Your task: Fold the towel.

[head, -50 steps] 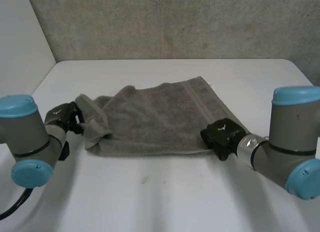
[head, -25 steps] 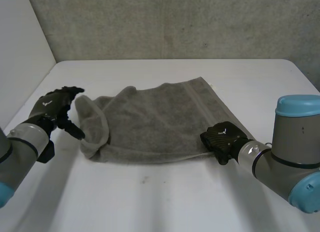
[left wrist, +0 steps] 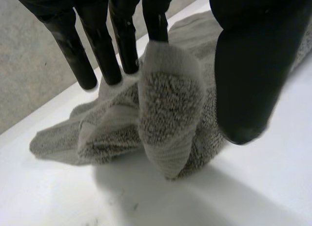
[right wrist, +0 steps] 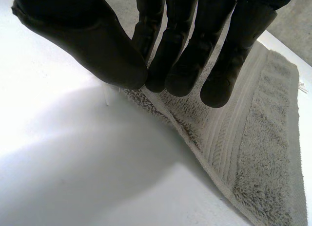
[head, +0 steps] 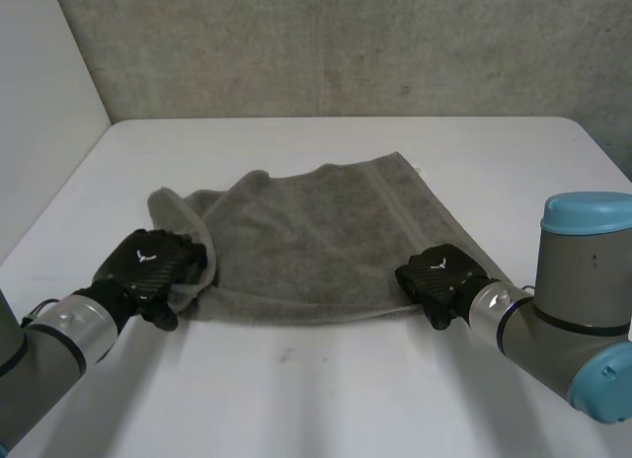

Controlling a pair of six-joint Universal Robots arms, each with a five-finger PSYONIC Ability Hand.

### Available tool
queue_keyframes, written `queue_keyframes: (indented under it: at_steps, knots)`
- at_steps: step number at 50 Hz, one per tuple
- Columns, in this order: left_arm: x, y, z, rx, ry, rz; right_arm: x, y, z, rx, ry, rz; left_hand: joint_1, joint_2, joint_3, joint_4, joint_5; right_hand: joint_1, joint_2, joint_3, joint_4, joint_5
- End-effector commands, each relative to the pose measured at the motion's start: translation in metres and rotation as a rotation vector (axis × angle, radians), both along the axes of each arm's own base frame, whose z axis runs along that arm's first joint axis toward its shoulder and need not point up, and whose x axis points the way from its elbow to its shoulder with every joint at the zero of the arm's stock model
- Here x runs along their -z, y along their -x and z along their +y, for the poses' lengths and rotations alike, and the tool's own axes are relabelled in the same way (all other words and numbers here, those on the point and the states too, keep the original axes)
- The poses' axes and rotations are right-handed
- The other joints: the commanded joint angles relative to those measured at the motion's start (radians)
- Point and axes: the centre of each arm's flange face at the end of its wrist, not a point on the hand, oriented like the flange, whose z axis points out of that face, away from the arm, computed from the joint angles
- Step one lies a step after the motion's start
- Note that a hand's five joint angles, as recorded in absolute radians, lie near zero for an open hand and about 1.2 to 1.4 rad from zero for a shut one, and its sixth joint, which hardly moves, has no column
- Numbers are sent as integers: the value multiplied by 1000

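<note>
A grey towel lies spread on the white table, its left end rumpled and folded over. My left hand is at the towel's near left corner. In the left wrist view that bunched corner stands between the straight fingers and the thumb, which are apart; one fingertip touches the top of the fold. My right hand is at the near right corner. There its fingers and thumb pinch the towel's edge and lift it slightly off the table.
A grey wall runs behind the table's far edge, and a pale wall stands at the left. Bare table lies in front of the towel and beyond it.
My left hand let go of the towel's left end, swung out to the left with fingers spread, then came back to the near left corner. The right hand has barely moved.
</note>
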Motion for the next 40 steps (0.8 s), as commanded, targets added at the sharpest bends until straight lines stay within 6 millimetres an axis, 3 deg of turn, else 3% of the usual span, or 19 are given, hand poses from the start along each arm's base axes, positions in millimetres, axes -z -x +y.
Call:
queue_keyframes:
  at_steps: [1, 5, 13, 14, 15, 16, 17, 18, 19, 20, 21, 22, 23, 24, 26, 31, 35, 38, 40]
  knots:
    - [6, -3, -8, -62, -6, -11, 2, 0, -1, 2, 15, 5, 533, 531, 543, 542, 544, 44, 56, 61, 48, 36]
    - [8, -7, -15, -129, 29, -29, 2, 1, -3, 10, 26, 7, 835, 833, 845, 844, 846, 44, 56, 61, 48, 36]
    - [-9, -14, -28, -261, 121, -1, -18, 5, -13, 56, 92, 0, 836, 834, 846, 845, 847, 44, 56, 61, 48, 36]
    - [-10, -14, -28, -261, 121, -1, -33, 4, -14, 61, 133, -15, 836, 834, 846, 845, 847, 44, 56, 61, 48, 36]
    - [-29, -13, -31, -288, 169, 54, -54, 4, -15, 65, 187, -36, 836, 834, 846, 845, 847, 44, 56, 61, 48, 36]
    - [-29, -13, -31, -288, 170, 55, -54, 4, -15, 65, 188, -36, 836, 834, 846, 845, 847, 44, 56, 61, 48, 36]
    - [-50, -13, -32, -308, 221, 115, -75, 5, -13, 66, 237, -57, 836, 834, 846, 845, 847, 44, 56, 61, 48, 36]
    - [-73, -15, -33, -337, 272, 194, -75, 5, -13, 66, 237, -58, 836, 834, 846, 845, 847, 44, 56, 61, 48, 36]
    - [-73, -15, -33, -337, 272, 195, -97, 6, -12, 67, 286, -79, 836, 834, 846, 845, 847, 44, 56, 61, 48, 36]
    - [-95, -18, -34, -366, 312, 276, -120, 8, -10, 72, 330, -97, 836, 834, 846, 845, 847, 44, 56, 61, 48, 36]
    - [-115, -20, -33, -392, 338, 354, -120, 8, -10, 72, 331, -97, 836, 834, 846, 845, 847, 44, 56, 61, 48, 36]
    - [-115, -20, -33, -392, 339, 355, -140, 11, -8, 80, 364, -110, 836, 834, 846, 845, 847, 44, 56, 61, 48, 36]
    - [-130, -22, -31, -410, 344, 415, -157, 14, -6, 87, 383, -117, 836, 834, 846, 845, 847, 44, 56, 61, 48, 36]
    - [-144, -24, -28, -425, 334, 464, -157, 14, -6, 87, 383, -117, 836, 834, 846, 845, 847, 44, 56, 61, 48, 36]
    - [-153, -26, -25, -438, 309, 494, -183, 23, -5, 106, 391, -115, 836, 834, 846, 845, 847, 44, 56, 61, 48, 36]
    - [-160, -28, -15, -476, 183, 525, -206, 30, 5, 113, 371, -96, 836, 834, 846, 845, 847, 44, 56, 61, 48, 36]
    - [-153, -29, -12, -500, 99, 525, -207, 31, 9, 100, 355, -59, 836, 834, 846, 845, 847, 44, 56, 61, 48, 36]
    - [-140, -30, -12, -519, 31, 512, -197, 31, 10, 79, 330, -1, 836, 834, 846, 845, 847, 44, 56, 61, 48, 36]
    - [-114, -29, -19, -544, -62, 470, -191, 31, 10, 68, 322, 31, 836, 834, 846, 845, 847, 44, 56, 61, 48, 36]
